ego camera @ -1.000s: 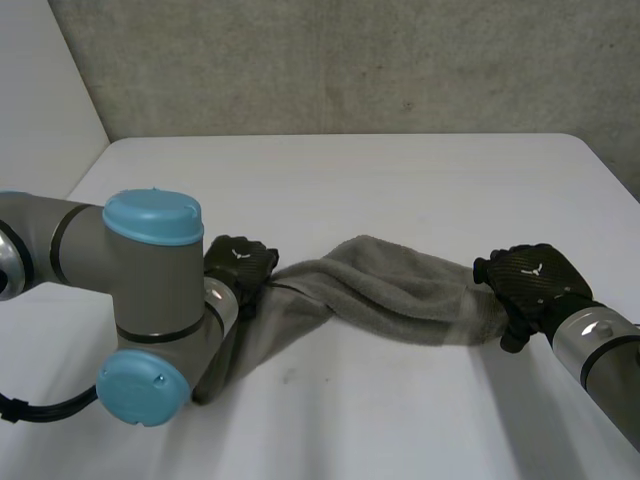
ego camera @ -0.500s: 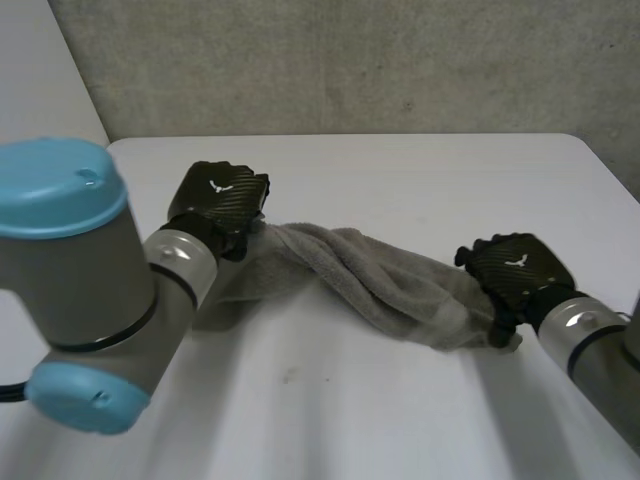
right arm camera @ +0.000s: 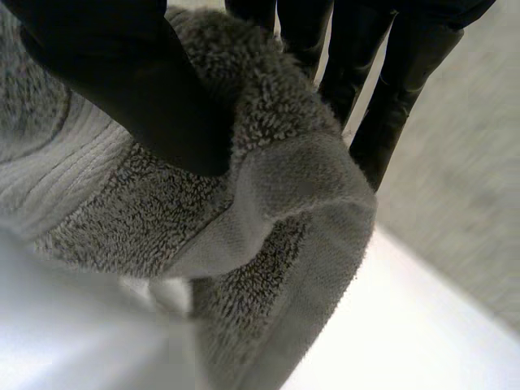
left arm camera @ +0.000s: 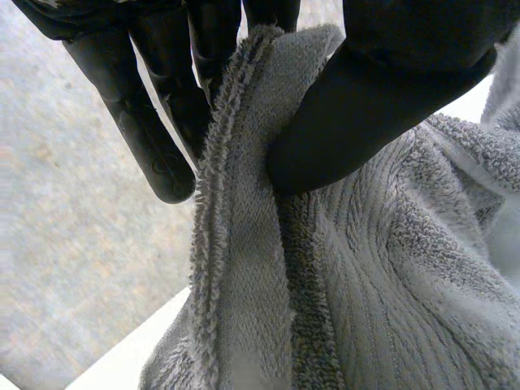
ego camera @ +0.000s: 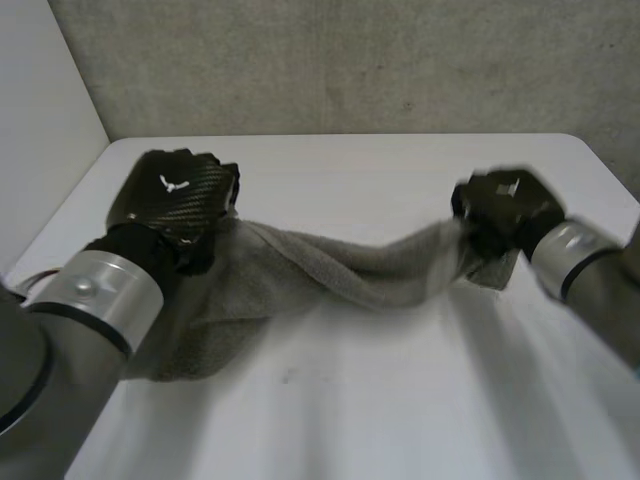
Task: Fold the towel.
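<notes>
Left hand (ego camera: 175, 195) and right hand (ego camera: 505, 205) pinch towel (ego camera: 330, 270) ends, grips clearest in wrist views.

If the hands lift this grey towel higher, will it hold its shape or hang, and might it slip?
Likely floppy: the towel sags between the left hand and the right hand. Its thick looped pile looks grippy, so each pinch probably holds.

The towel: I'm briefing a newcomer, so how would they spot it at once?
Over the white table, a grey terry towel sags between two black robot hands. The left robot hand pinches one end, the right robot hand the other; it alone is soft cloth.
</notes>
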Robot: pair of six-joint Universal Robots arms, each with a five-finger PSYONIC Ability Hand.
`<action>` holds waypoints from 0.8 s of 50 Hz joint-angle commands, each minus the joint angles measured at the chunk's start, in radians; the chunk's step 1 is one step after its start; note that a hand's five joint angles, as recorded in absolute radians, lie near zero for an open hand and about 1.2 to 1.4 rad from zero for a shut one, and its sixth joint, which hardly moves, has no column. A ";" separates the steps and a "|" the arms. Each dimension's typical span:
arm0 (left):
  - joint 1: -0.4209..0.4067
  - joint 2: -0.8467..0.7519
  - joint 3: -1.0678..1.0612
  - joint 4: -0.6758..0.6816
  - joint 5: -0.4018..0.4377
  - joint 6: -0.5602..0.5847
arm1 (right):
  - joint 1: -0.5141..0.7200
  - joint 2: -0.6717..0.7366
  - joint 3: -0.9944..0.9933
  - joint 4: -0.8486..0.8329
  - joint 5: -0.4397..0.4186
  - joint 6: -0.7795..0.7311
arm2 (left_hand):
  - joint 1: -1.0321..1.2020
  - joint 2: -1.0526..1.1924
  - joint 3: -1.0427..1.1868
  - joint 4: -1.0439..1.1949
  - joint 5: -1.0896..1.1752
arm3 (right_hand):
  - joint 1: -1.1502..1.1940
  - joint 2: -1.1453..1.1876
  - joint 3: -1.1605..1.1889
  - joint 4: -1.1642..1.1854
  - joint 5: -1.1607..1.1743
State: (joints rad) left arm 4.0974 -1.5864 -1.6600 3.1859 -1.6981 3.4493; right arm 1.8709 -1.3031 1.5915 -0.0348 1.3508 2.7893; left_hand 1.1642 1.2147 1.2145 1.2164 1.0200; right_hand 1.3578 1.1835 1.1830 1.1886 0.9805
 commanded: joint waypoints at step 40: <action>0.213 -0.299 -0.073 0.092 0.184 -0.188 | 0.068 0.401 -0.619 0.010 0.186 0.006 | 0.232 0.182 0.182 0.180 0.202 | -1.183 -1.009 -1.008 -1.014 -0.980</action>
State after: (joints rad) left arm 4.3122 -1.9409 -1.6542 3.2661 -1.5152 3.2578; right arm 1.9408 -0.7228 0.7938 -0.0175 1.5576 2.7988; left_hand 1.1664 1.2150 1.2146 1.2167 1.0229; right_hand 0.2972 0.2524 0.2481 0.2553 0.0957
